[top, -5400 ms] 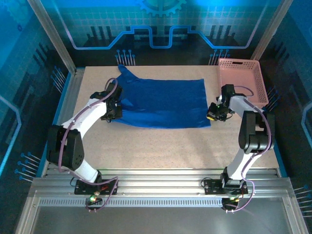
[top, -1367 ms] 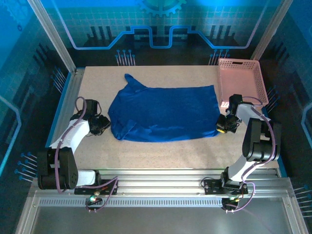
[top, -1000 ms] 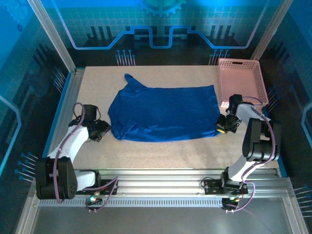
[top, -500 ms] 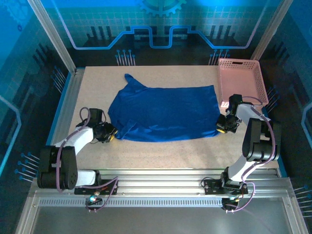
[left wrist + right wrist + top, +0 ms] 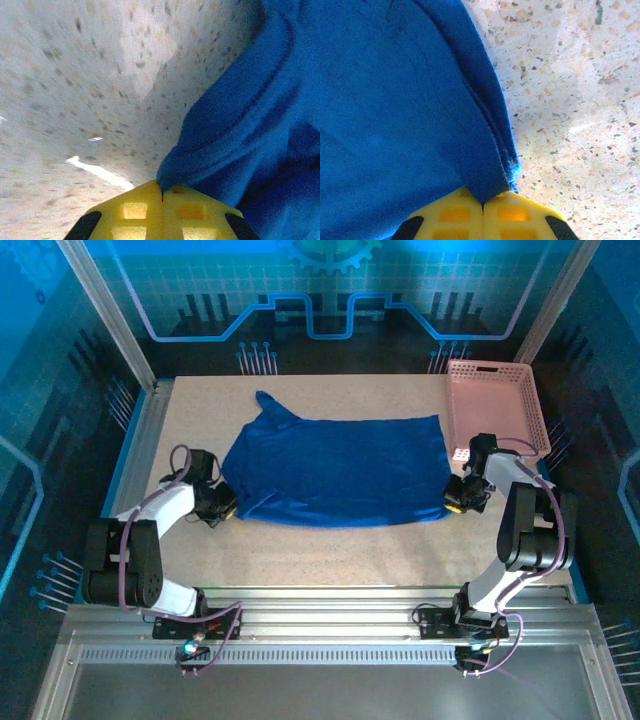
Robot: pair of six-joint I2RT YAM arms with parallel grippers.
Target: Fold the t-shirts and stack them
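One royal-blue t-shirt (image 5: 335, 470) lies spread across the middle of the table, one sleeve pointing to the far left; no print shows. My left gripper (image 5: 227, 508) is shut on the shirt's near left corner, and in the left wrist view the blue cloth (image 5: 240, 125) runs into the closed yellow fingers (image 5: 135, 210). My right gripper (image 5: 452, 502) is shut on the shirt's near right corner, low on the table. In the right wrist view the hemmed corner (image 5: 485, 175) is pinched between the yellow fingers (image 5: 510, 212).
A pink lattice basket (image 5: 495, 405) stands at the far right corner, just behind the right arm. Bare speckled tabletop (image 5: 340, 560) stretches between the shirt and the arm bases. A metal frame post (image 5: 105, 315) rises at the far left.
The left arm moved a short way to the shirt's near left corner and its jaws shut on the cloth. The right gripper also moved a short way and now holds the near right corner.
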